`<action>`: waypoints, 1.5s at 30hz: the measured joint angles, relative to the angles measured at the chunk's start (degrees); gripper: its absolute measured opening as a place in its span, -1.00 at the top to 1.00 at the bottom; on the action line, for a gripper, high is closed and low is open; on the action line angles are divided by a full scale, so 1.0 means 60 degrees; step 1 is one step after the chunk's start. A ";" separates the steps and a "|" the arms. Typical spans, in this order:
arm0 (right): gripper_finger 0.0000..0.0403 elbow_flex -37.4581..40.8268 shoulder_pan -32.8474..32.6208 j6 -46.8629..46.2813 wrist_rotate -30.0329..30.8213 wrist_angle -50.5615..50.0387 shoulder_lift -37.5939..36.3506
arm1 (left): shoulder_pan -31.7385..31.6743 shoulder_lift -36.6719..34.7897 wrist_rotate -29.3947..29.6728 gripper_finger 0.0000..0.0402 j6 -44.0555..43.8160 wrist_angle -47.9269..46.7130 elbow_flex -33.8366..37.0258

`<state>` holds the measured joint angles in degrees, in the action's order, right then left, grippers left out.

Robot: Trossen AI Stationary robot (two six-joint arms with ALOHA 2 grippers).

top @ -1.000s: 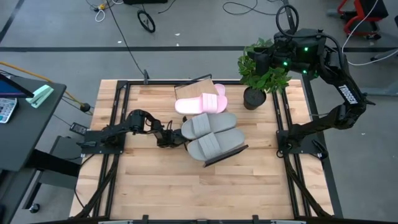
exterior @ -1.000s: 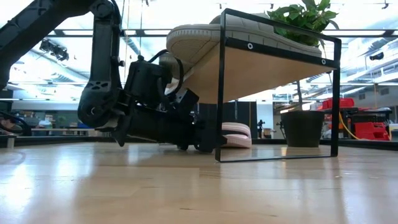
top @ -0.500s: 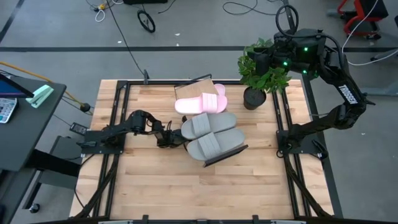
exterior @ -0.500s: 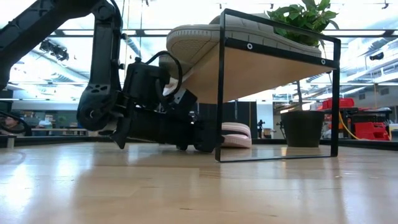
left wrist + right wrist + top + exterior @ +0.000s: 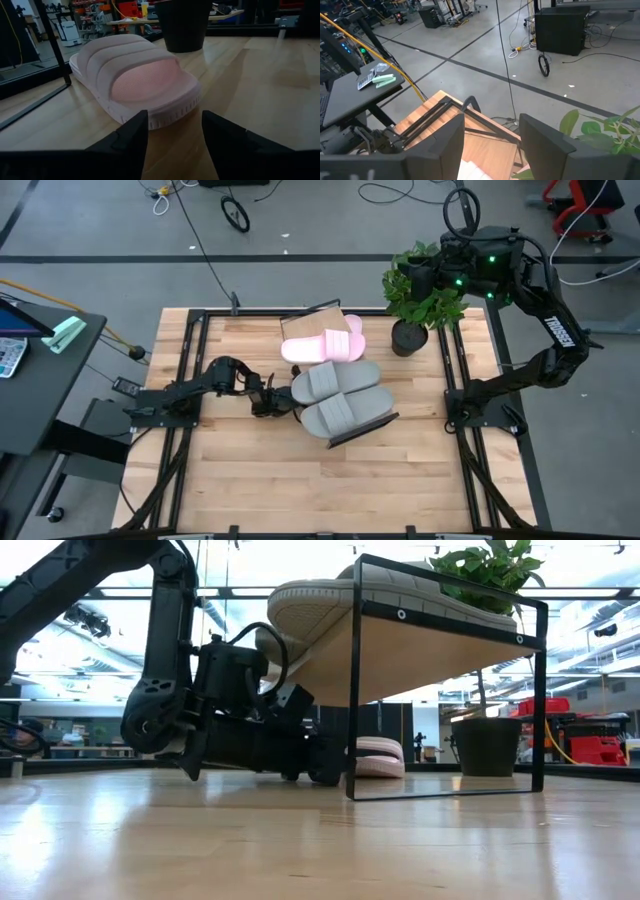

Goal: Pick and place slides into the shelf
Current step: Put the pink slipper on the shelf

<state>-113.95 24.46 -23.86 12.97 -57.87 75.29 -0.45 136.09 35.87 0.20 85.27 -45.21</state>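
Note:
The shelf (image 5: 318,317) stands at the table's middle on a black frame (image 5: 352,690). On it lie two grey slides (image 5: 335,380) (image 5: 347,412) and one pink slide (image 5: 322,347). A second pink slide (image 5: 135,75) lies flat on the table under the shelf (image 5: 378,757). My left gripper (image 5: 172,122) reaches level under the shelf's left side (image 5: 278,402). It is open, fingertips just short of this slide's rounded near end, one on either side. My right gripper (image 5: 492,132) hangs open, high over the far right corner.
A potted plant (image 5: 420,295) in a black pot (image 5: 184,22) stands at the far right, just beyond the slide on the table. The shelf's frame leg (image 5: 50,40) runs down close beside that slide. Bare plank table (image 5: 300,480) lies toward the near edge.
My left gripper has tipped a little at the wrist while keeping its place under the shelf. The slides and the shelf have not moved.

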 joint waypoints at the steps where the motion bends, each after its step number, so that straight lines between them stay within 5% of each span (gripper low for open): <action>1: 0.04 0.0000 0.0002 0.0000 0.0000 -0.0003 0.0000 | -0.0023 0.0000 -0.0044 0.04 0.0015 -0.0009 -0.0004; 15: 0.04 0.0000 -0.0001 0.0000 0.0000 -0.0004 0.0000 | -0.0535 -0.0069 -0.1244 -0.04 0.0000 -0.1257 -0.0639; 19: 0.04 0.0000 -0.0001 0.0000 0.0000 -0.0004 0.0000 | -0.0531 -0.0091 -0.1184 0.24 -0.0247 -0.1995 -0.0990; 24: 0.04 0.0000 0.0000 -0.0091 -0.0004 -0.0003 -0.0001 | -0.0533 -0.0091 -0.1143 0.90 -0.0439 -0.2201 -0.1033; 32: 0.04 0.0000 0.0002 -0.0102 -0.0121 -0.0003 0.0000 | -0.0160 -0.0091 -0.1056 0.98 -0.0918 -0.2444 -0.1009; 38: 0.05 0.0000 -0.0001 -0.0102 -0.0221 -0.0004 0.0000 | 0.0550 -0.0109 -0.0339 0.99 -0.1496 -0.2448 -0.1002; 45: 0.10 0.0000 -0.0001 -0.0090 -0.0414 -0.0004 -0.0001 | 0.1240 -0.0141 0.1824 0.99 -0.1463 -0.2778 -0.0998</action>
<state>-113.95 24.45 -24.40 10.49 -57.89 75.28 6.99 135.24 46.81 -8.58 68.60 -51.20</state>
